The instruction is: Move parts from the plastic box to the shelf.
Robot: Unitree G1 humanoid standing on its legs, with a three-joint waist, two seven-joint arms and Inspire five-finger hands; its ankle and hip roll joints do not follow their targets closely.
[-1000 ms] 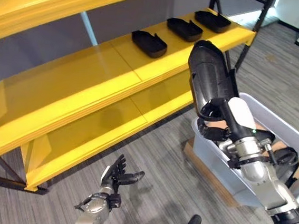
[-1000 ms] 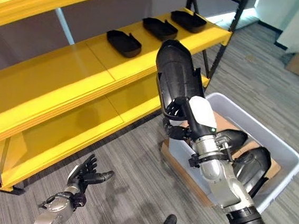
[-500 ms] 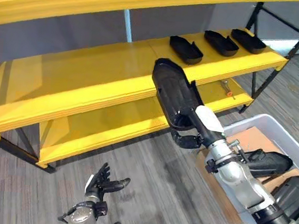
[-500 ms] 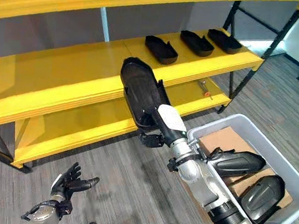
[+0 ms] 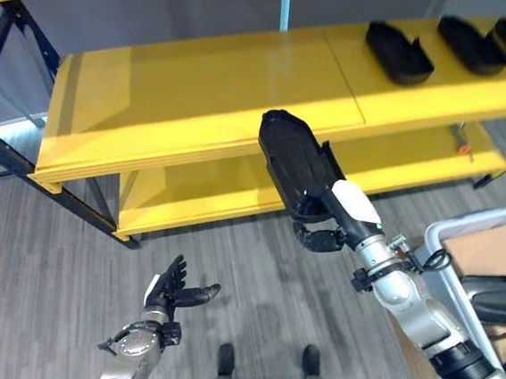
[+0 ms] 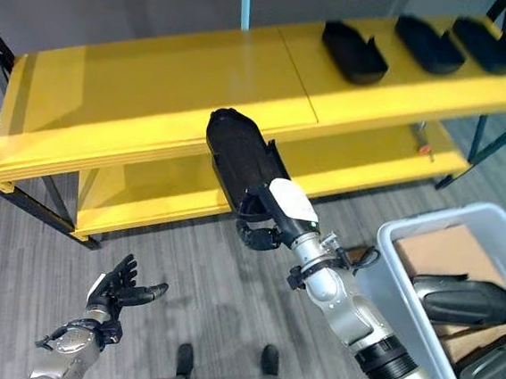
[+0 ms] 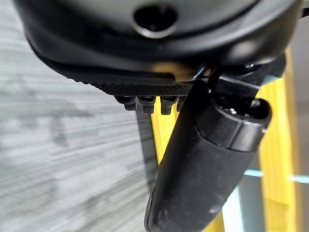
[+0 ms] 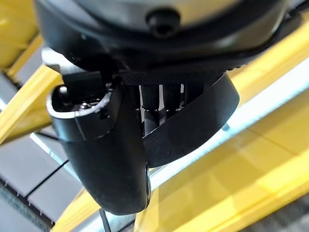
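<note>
So the right arm comes in from the lower right and reaches up and across toward the middle of the scene, forearm angled up-left. The right hand (image 5: 327, 234) has its fingers curled around the near end of a long black part (image 5: 293, 162), with the white cover on the back of the hand facing up. In the right wrist view you can see the fingers (image 8: 157, 104) wrapped in under the part's rim, so it's properly clamped, not just resting there.

The part is an elongated, rounded shell thing. Its long axis runs diagonally: near end down at the hand, far end pointing up and to the left, toward the front edge of the yellow shelf (image 5: 200, 86). It's up in the air in front of the middle shelf board, not sitting on it.

The left hand (image 5: 171, 291) is low, down by the floor on the left, palm turned sideways to the right with fingers spread loosely and holding nothing.

Three more black parts (image 5: 398, 53) already sit in a row on the shelf, over at the right end. The plastic box (image 6: 397, 275) is at the right edge on the floor, with a couple of dark parts (image 6: 466, 301) lying inside on brown cardboard.
</note>
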